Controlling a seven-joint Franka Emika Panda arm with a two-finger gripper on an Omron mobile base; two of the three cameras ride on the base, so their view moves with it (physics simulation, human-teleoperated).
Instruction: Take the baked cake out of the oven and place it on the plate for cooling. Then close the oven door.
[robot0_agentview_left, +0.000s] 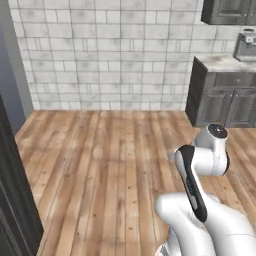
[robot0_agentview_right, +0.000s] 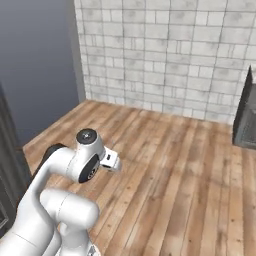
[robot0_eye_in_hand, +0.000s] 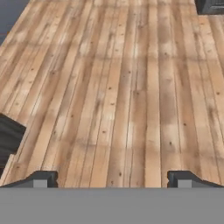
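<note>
Cake location cannot be told, while the white arm's two-finger gripper (robot0_eye_in_hand: 112, 178), small dark fingertips (robot0_eye_in_hand: 41, 178) spread wide and empty, hangs over the light brown wooden plank floor (robot0_eye_in_hand: 131, 87), the pale grey brick wall (robot0_agentview_left: 110, 55) far behind and dark grey cabinets (robot0_agentview_left: 220, 100) far right.

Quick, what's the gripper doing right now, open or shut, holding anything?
Gripper: open, jaws wide apart, holding nothing, above bare wooden floor.
</note>
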